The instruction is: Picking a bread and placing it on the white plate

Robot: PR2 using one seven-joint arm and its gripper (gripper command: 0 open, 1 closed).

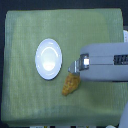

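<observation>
The bread (pixel 69 85) is a golden-brown bumpy pastry lying on the green cloth, just below and right of the white plate (pixel 48 58). The plate is round, glossy and bare. My gripper (pixel 73 69) reaches in from the exterior view's right, its tips right at the bread's upper end. The grey arm covers the fingers' base, and I cannot tell whether the fingers are open or closed on the bread, nor whether the bread is lifted.
A green tablecloth (pixel 30 100) covers the table from edge to edge. The grey arm body (pixel 107 62) spans the right side of the view above the cloth.
</observation>
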